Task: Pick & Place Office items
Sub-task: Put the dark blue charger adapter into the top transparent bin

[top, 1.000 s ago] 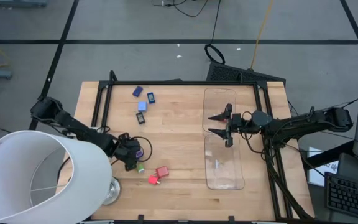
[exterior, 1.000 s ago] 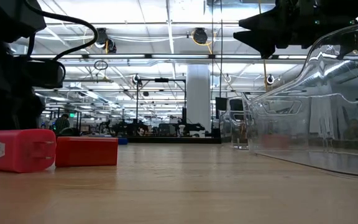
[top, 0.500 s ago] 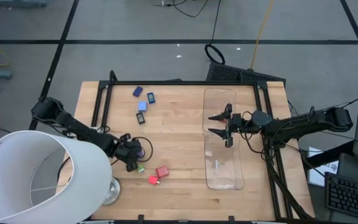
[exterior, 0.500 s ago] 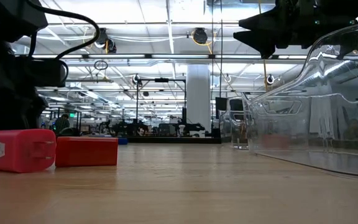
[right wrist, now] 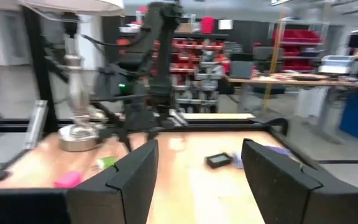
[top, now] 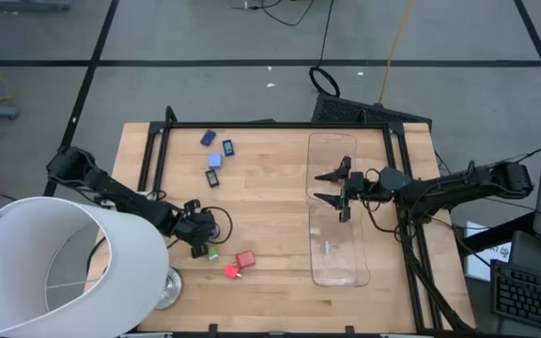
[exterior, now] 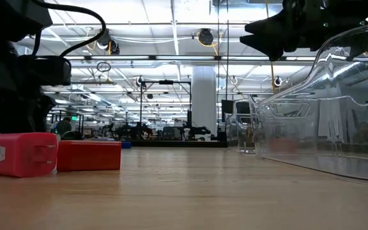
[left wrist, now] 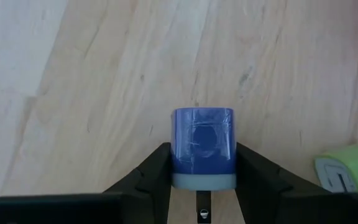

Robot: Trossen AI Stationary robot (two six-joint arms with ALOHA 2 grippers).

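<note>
The left gripper is clamped on a blue block beside the green piece, while the right gripper hangs spread over the clear tray.

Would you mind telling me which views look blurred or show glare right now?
Right wrist view: the whole scene is soft. Left wrist view: the blue piece in the left pincer is crisp. Low view: bright ceiling lights reflect in the clear tray.
</note>
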